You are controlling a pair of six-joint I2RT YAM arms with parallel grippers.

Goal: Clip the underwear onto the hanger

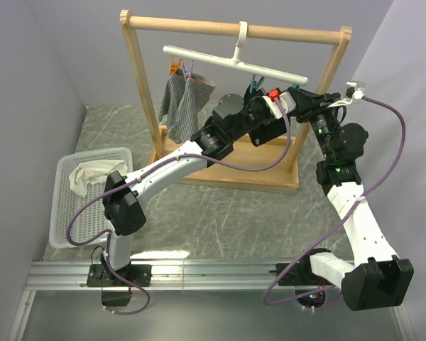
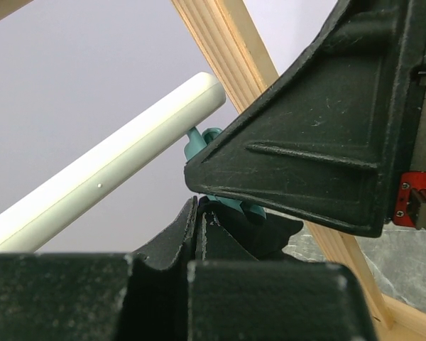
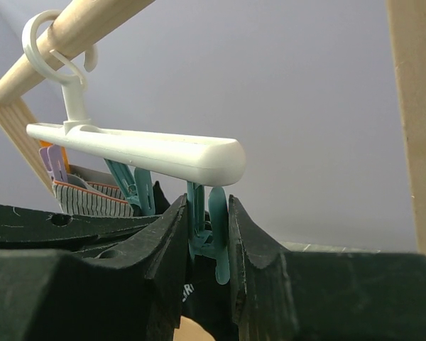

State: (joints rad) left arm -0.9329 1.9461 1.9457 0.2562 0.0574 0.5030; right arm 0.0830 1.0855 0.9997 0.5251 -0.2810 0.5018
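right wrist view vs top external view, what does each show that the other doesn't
Only the right wrist view: the right gripper closed on the teal clip under the end of the white hanger, a finger on each side. Only the top external view: the white basket holding a cream cloth, and the table. Both: the white hanger hooked on the wooden rack, with the grey striped garment clipped to it.

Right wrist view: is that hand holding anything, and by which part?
Yes. The right hand pinches a teal plastic clothespin clip by its two flat sides, just under the end of the white plastic straight-bar hanger.
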